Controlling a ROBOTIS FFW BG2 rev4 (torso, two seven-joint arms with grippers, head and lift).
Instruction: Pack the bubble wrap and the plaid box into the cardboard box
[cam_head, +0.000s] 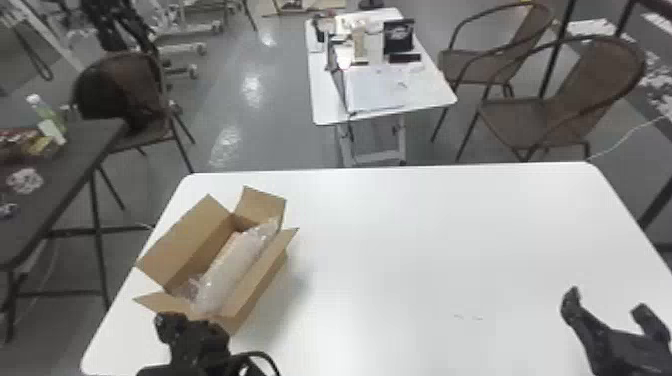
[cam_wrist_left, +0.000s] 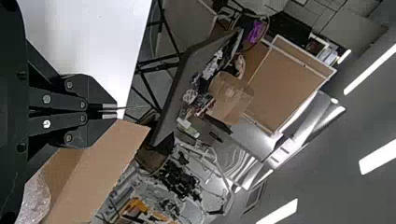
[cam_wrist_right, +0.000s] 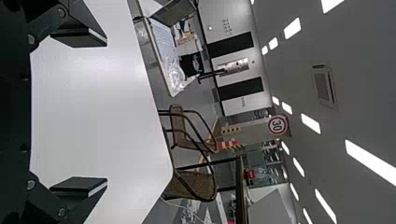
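Observation:
On the left of the white table, the cardboard box (cam_head: 270, 270) stands with its flaps spread. Bubble wrap (cam_head: 232, 270) lies lengthwise inside it; a narrow orange-pink strip shows along its left side, and whether that is the plaid box I cannot tell. My left gripper (cam_head: 169, 322) is at the box's near end, close to the near flap. In the left wrist view the left gripper (cam_wrist_left: 110, 111) is shut, beside a cardboard flap (cam_wrist_left: 109, 158), with bubble wrap (cam_wrist_left: 35, 200) nearby. Over the table's right side, my right gripper (cam_head: 606, 304) is open; the right wrist view shows the right gripper (cam_wrist_right: 106, 112) holding nothing.
The white table (cam_head: 425, 240) extends between the box and my right gripper. A dark table (cam_head: 65, 165) stands beyond its left edge. Behind are a small white table (cam_head: 320, 107) with items on it and brown chairs (cam_head: 575, 105) at the right.

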